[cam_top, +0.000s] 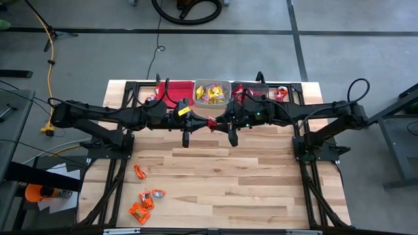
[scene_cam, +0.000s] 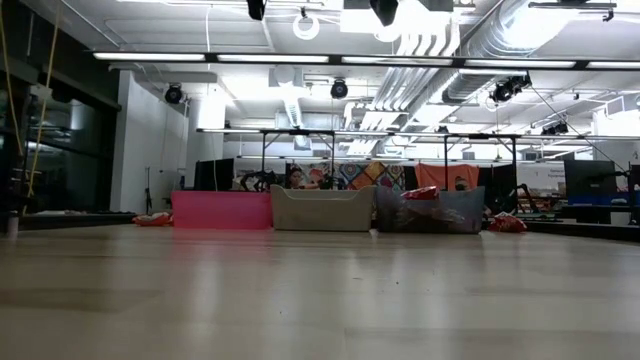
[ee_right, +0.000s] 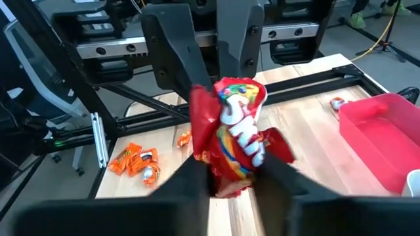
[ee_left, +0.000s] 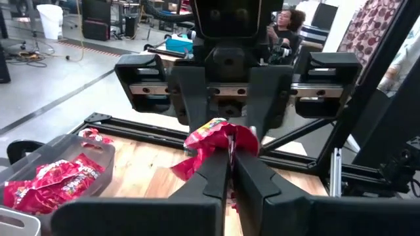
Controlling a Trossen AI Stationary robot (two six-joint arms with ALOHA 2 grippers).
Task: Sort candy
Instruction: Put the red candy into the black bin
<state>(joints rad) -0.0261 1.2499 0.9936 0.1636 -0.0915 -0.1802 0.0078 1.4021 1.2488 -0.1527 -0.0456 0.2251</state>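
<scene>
We read this as a handover above the table's middle: the left gripper is pinched tight on a red candy packet, and the right gripper, jaws narrowed around the same packet, meets it from the other side. To do it well, we'd want the right's hold firm before the left lets go — then carry it to the dark bin. Loose orange candies wait near the front-left corner. The low view shows neither gripper, and we cannot tell whether the right truly bears the packet.
</scene>
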